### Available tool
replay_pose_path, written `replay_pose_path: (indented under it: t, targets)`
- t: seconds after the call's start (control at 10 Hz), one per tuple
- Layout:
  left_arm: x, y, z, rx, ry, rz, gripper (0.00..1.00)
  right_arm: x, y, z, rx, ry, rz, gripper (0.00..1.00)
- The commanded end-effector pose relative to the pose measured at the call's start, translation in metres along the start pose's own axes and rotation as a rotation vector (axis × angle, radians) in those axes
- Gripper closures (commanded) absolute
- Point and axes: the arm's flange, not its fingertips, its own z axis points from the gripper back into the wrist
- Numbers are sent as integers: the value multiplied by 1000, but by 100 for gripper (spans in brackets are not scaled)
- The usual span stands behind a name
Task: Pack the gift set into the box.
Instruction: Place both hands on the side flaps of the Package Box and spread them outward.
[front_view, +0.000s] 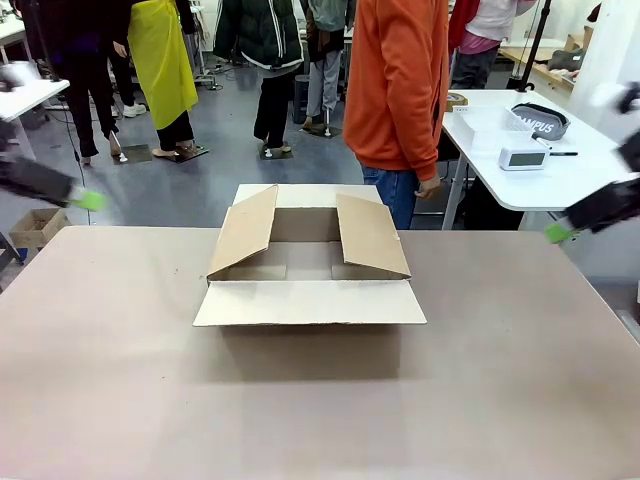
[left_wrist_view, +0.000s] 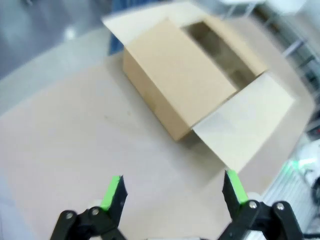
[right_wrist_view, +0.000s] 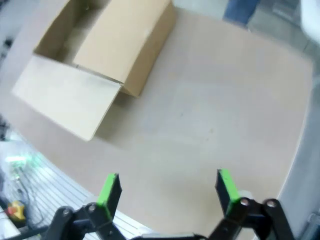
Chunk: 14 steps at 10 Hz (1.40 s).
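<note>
**A:** Where is the box (front_view: 310, 270)?

**B:** In the middle of the table (front_view: 120, 380), open. The flap at six o'clock lies flat towards the robot and the one at twelve is folded back. The flaps at nine and three lean in over the opening.

**A:** Anything inside?

**B:** The strip of floor that shows between the leaning flaps is bare, so I'd judge packing hasn't begun.

**A:** And the claws?

**B:** The left claw (left_wrist_view: 174, 190) is raised at the box's nine o'clock and the right claw (right_wrist_view: 167, 187) at three. Both are well apart from the box, with fingers spread wide and nothing between them.

**A:** Next?

**B:** A person (front_view: 400, 90) stands at about one o'clock. The gift set must be taken up and lowered in level. The leaning flaps probably need pushing outward first.
</note>
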Motion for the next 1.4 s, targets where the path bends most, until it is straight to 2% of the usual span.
replay_pose_path:
  t: [0.0,0.2,0.3,0.4,0.5,0.6,0.9,1.0,1.1,1.3]
  targets:
    - [-154,66,47,-164,-187,249,0,-23,-72,40,228,-172,-406,0]
    - [-211,125,74,-257,-409,462,0,-64,-164,52,468,-305,-643,0]
    - [-239,148,75,-281,-478,556,0,-88,-215,49,588,-432,-805,0]
    - [-257,160,71,-315,-551,603,0,-105,-238,44,596,-552,-919,0]
    - [-261,166,61,-275,-596,673,0,-109,-238,36,506,-560,-948,0]
    - [-254,168,110,-264,-488,591,0,-123,-217,60,408,-297,-730,0]
    - [-254,168,110,-264,-488,591,0,-123,-217,60,408,-297,-730,0]
    - [-260,176,103,-270,-493,629,0,-121,-224,49,434,-313,-802,0]
    - [-213,147,91,-199,-401,542,0,-94,-189,43,404,-282,-707,0]
    - [-97,58,33,-194,-121,239,0,-18,-73,5,281,-182,-474,0]
